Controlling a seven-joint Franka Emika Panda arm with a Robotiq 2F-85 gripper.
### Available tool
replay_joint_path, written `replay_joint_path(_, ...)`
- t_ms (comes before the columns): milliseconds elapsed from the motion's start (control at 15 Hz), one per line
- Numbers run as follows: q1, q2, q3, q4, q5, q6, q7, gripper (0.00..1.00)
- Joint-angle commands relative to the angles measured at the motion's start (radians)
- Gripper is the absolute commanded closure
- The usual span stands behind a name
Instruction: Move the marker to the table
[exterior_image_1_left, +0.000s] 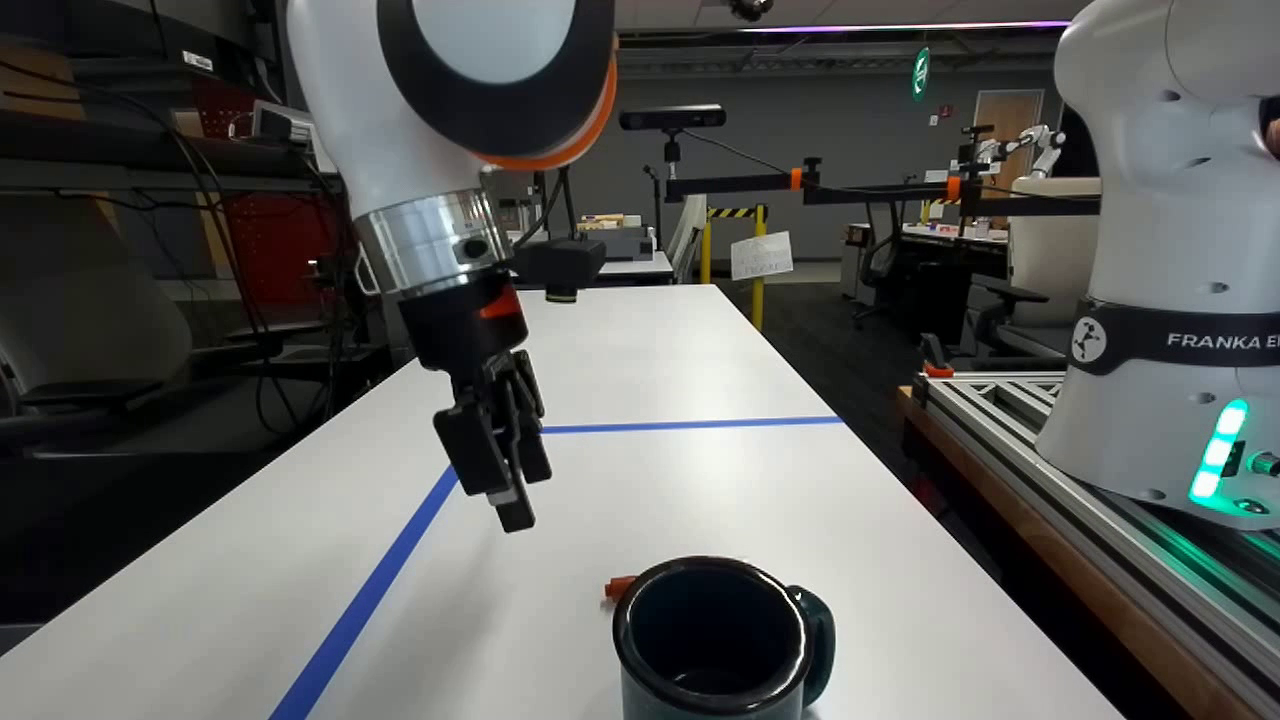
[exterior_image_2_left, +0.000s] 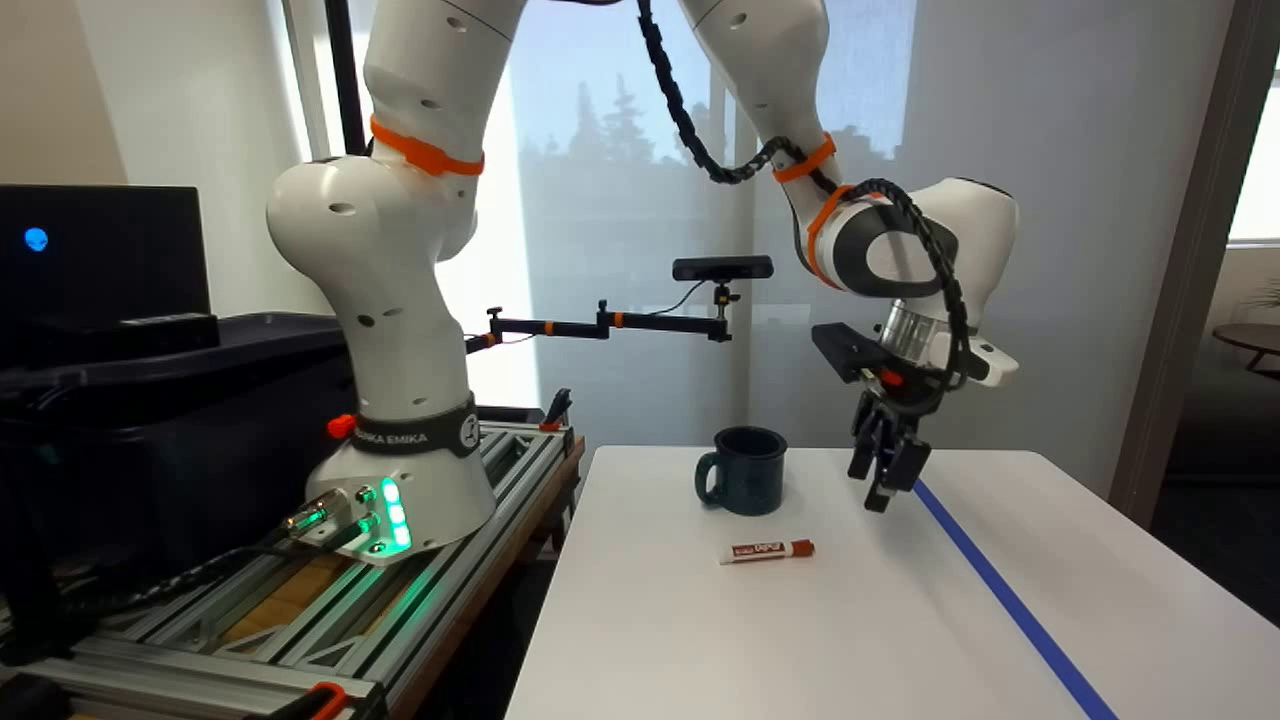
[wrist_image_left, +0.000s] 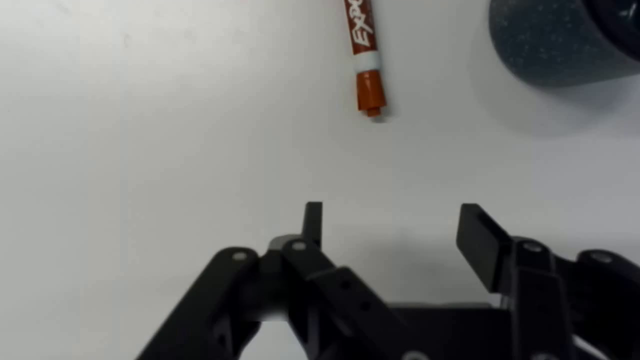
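We read "EXPO" on the marker (wrist_image_left: 366, 59) that lay on the table (exterior_image_2_left: 820, 640) and "FRANKA" on the black base band (exterior_image_1_left: 1180, 337); the Robotiq gripper (wrist_image_left: 392, 220) hung widely spread.

Your room: grey wall (exterior_image_1_left: 860, 120), dark floor (exterior_image_1_left: 800, 345), brown door (exterior_image_1_left: 1008, 105)
In an exterior view, you see tree shapes (exterior_image_2_left: 622, 125) dimly through a pale window shade (exterior_image_2_left: 620, 230), with brighter light (exterior_image_2_left: 500, 250) beside.

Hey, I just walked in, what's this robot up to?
A robot arm has its open, empty tool above the white table, so nothing is being handled at this moment. The orange-red marker lies on the table, near the upright dark mug but apart from it. The tool touches neither; the marker is probably its target.
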Motion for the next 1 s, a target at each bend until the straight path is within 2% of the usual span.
replay_joint_path(0,-0.009,-0.134,0.015,-0.111,0.034,0.081,0.034,0.0)
replay_joint_path(200,-0.002,-0.2,0.009,-0.175,0.016,0.159,0.065,0.0)
replay_joint_path(533,-0.012,-0.276,0.026,-0.267,0.059,0.314,0.055,0.0)
replay_joint_path(800,-0.01,-0.315,0.022,-0.3,0.043,0.313,0.056,0.0)
replay_joint_path(867,-0.01,-0.259,0.02,-0.253,0.037,0.31,0.055,0.0)
replay_joint_path(933,-0.01,-0.267,0.02,-0.261,0.037,0.31,0.055,0.0)
